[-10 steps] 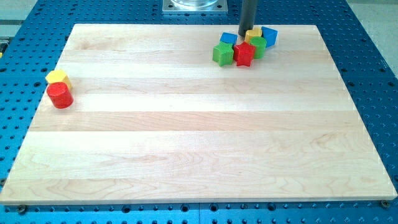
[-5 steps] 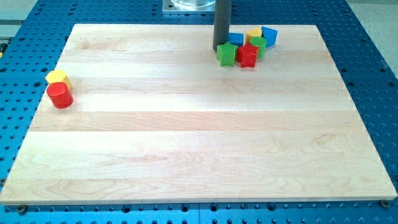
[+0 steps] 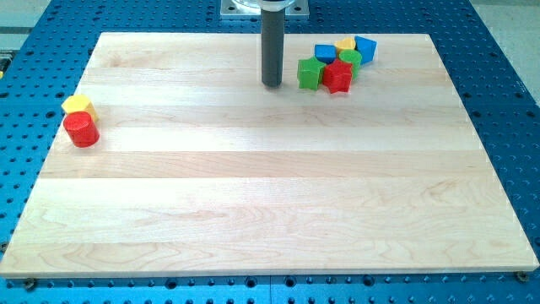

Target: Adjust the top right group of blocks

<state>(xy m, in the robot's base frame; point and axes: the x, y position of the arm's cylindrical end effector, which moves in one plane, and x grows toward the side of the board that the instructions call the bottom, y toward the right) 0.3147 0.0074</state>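
A tight group of blocks sits at the view's top right of the wooden board [image 3: 270, 194]: a green star-shaped block, a red star-shaped block [image 3: 337, 76], a blue block [image 3: 326, 53], a second green block [image 3: 351, 59], a yellow block [image 3: 344, 44] and a blue block [image 3: 365, 48] at the far right. My tip [image 3: 272, 84] stands on the board just left of the green star, a short gap away, touching no block.
A yellow block [image 3: 78, 105] and a red cylinder [image 3: 82, 129] sit together at the board's left edge. A metal mount [image 3: 263, 8] shows at the view's top. Blue perforated table surrounds the board.
My tip has moved left and slightly down, from behind the group to the open board left of the green star. The green star and red star shifted slightly right.
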